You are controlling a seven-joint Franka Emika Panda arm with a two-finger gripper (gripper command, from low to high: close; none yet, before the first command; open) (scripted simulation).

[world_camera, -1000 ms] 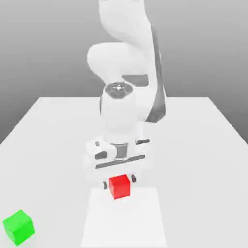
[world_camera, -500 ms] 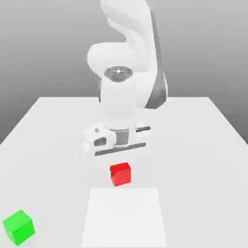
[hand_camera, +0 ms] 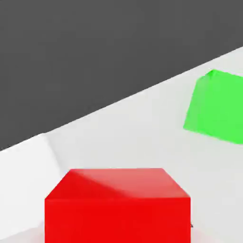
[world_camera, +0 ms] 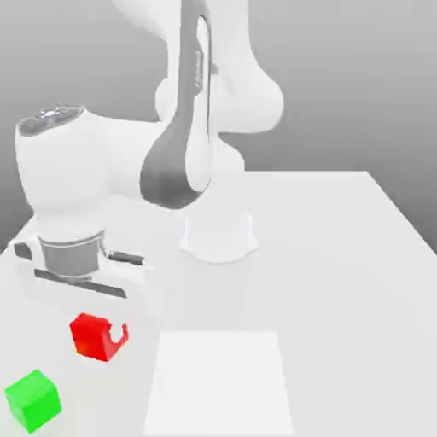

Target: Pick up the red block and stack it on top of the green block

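Above white table, claw pinching matte red block, near green block

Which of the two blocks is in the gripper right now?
The red block, held in the gripper above the table. The green block sits apart on the table, untouched.

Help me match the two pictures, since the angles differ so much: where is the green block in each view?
Exterior view: the green block sits on the table in the lower corner at the exterior view's left, below the red block.
Hand view: the green block lies on the table beyond the red block.
Shared landmark: the red block.
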